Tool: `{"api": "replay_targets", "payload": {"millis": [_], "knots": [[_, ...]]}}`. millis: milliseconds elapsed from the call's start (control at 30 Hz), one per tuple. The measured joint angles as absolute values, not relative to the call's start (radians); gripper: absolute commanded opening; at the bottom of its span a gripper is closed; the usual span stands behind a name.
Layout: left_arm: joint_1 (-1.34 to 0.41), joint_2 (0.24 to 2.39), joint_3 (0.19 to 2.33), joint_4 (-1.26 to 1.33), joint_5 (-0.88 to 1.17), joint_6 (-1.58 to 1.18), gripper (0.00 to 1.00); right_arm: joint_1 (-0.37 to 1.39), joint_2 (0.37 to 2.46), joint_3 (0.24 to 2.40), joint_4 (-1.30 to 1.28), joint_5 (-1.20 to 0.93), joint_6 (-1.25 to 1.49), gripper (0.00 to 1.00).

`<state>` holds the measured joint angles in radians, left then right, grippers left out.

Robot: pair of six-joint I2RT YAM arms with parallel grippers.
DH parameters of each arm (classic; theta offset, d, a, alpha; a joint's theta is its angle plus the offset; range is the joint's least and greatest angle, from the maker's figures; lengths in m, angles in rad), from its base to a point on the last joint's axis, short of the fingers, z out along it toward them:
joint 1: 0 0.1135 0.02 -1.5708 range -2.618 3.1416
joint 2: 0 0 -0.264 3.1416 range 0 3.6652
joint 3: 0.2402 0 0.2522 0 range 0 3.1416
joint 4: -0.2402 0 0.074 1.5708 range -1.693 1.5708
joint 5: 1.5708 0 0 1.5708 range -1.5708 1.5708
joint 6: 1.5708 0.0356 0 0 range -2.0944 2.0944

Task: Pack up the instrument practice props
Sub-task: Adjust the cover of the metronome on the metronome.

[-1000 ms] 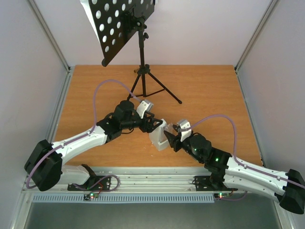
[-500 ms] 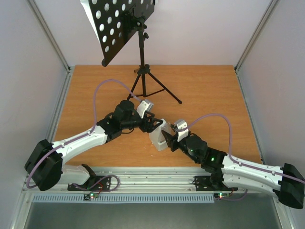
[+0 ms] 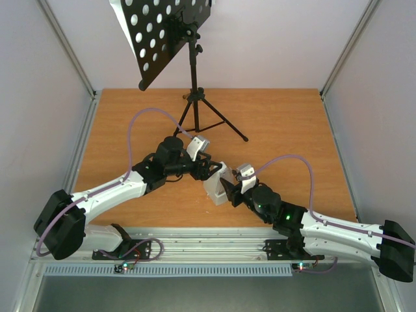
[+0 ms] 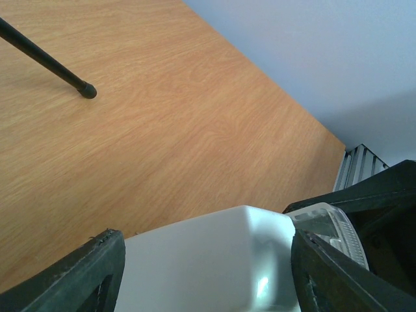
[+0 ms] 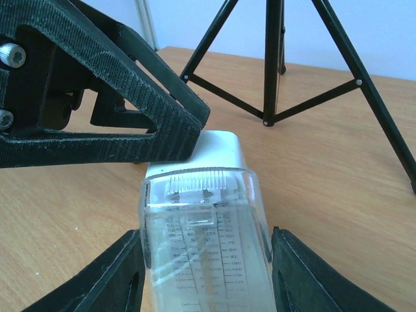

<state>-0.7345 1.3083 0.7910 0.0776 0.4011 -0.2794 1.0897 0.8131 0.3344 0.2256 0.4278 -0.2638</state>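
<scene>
Right wrist: glossy white metronome (image 5: 203, 195) in ribbed left pincer (image 3: 215, 171), right pincer (image 5: 205, 263) gripping it too.

Metronome (image 3: 215, 187) between left gripper (image 3: 211, 170) and right gripper (image 3: 229, 192), music stand (image 3: 193, 71) behind

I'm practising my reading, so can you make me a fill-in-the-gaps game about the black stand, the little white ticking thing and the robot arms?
1. The black music stand rests on ___ legs.
2. Its desk is full of round ___.
3. The white metronome stands ___ the left gripper and the right gripper.
Missing words: three; holes; between.
</scene>
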Motion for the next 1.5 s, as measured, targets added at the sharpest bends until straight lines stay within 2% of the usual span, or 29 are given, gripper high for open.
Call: {"api": "replay_targets", "payload": {"millis": [1500], "knots": [[-0.734,1.309,0.791,0.079,0.407,-0.279,0.68,1.123,0.847,0.309,0.289,0.471,-0.271,0.51]]}}
